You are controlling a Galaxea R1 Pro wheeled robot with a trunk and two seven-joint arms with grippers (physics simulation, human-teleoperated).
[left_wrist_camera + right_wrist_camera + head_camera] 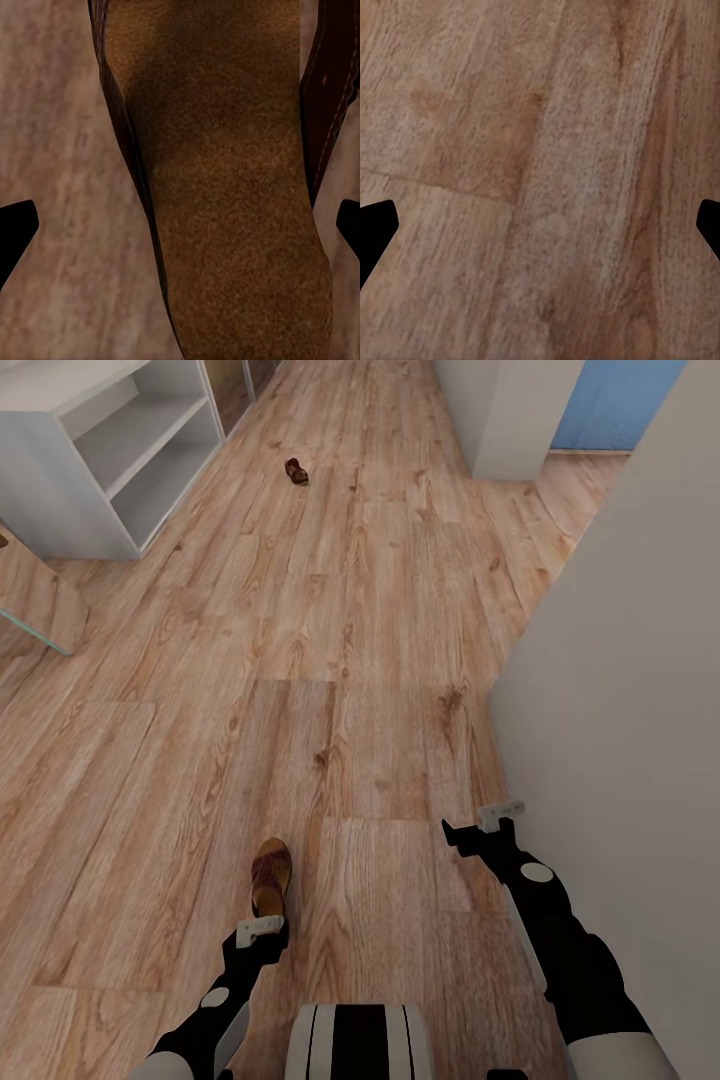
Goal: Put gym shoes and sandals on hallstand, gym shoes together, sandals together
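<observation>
One brown sandal [271, 875] lies on the corridor floor [360, 660] just ahead of the robot's base. My left gripper [264, 926] hangs over its heel end. In the left wrist view the tan footbed of this sandal [225, 187] lies between the spread fingertips [15, 232], so the left gripper [180, 232] is open around it. The other sandal [296, 471] lies far ahead on the floor. The pale hallstand [60, 490] with open shelves stands at the far left. My right gripper [478, 828] is open over bare floor [540, 187]. The gym shoes are out of view.
A grey-white wall [630, 710] runs close along the right arm. A glass-edged panel [40, 615] leans at the left beside the shelves. A white wall corner [510, 420] and a blue surface [620, 400] stand at the far right.
</observation>
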